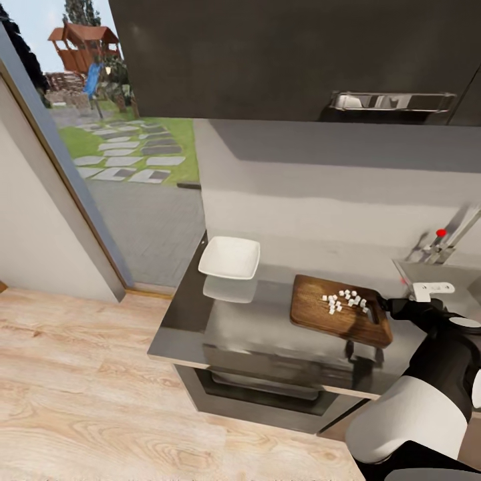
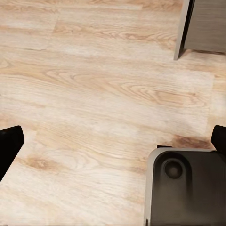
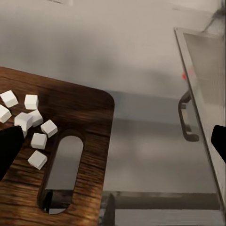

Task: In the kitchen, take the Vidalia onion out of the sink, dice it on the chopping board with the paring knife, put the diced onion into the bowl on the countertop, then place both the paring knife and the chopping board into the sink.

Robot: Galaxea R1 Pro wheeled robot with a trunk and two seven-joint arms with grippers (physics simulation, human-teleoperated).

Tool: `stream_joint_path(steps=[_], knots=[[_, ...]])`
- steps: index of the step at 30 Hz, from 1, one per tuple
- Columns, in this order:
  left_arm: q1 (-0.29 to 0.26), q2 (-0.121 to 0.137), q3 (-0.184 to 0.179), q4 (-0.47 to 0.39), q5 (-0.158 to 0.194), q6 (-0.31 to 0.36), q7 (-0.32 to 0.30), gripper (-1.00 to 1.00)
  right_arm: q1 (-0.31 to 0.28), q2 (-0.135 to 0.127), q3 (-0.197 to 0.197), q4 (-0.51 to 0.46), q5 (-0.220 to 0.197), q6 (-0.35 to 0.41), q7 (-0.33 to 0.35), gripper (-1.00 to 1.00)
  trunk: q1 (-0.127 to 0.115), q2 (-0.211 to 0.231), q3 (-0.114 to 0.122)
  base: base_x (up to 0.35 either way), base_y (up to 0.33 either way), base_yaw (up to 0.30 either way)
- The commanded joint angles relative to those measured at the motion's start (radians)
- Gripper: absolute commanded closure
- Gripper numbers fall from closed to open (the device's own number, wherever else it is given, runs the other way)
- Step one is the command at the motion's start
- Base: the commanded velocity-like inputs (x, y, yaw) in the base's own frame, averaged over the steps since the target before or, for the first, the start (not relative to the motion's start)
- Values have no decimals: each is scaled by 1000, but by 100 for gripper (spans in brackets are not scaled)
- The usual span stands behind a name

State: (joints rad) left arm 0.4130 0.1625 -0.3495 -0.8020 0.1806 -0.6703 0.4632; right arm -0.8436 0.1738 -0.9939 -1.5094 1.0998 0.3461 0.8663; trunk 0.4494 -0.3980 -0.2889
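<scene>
The brown chopping board (image 1: 321, 315) lies on the glossy grey countertop (image 1: 194, 314) with the diced onion (image 1: 344, 300), a cluster of small white cubes, on its far half. In the right wrist view the cubes (image 3: 32, 123) sit beside the board's slot hole (image 3: 63, 172). My right gripper (image 1: 384, 310) hovers open over the board's handle end (image 3: 94, 122), one finger (image 3: 8, 147) above the wood, the other (image 3: 219, 140) toward the sink rim (image 3: 200, 89). The white square bowl (image 1: 229, 257) stands at the counter's left end. My left gripper (image 2: 113, 143) hangs open over the floor. The paring knife is out of view.
The sink (image 1: 437, 275) with its chrome tap (image 1: 454, 234) and red knob (image 1: 440, 232) lies right of the board. A dark wall cabinet (image 1: 300, 60) hangs above. Left of the counter a glass door (image 1: 127, 153) faces a garden. The robot base (image 2: 186, 188) rests on wooden floor (image 2: 94, 94).
</scene>
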Motion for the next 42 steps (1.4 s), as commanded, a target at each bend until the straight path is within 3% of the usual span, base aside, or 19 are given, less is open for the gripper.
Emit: stream_joint_path(steps=[1,42], knots=[[0,2,-6,0,7,-3,6,-100,-2,1,-2,-2,5,2,2,-100,1,-2,-3,0,0,0],[0,0,-6,9,8,-3,6,-100,-2,1,-2,-2,3,2,-3,-100,1,-2,-12,0,0,0]])
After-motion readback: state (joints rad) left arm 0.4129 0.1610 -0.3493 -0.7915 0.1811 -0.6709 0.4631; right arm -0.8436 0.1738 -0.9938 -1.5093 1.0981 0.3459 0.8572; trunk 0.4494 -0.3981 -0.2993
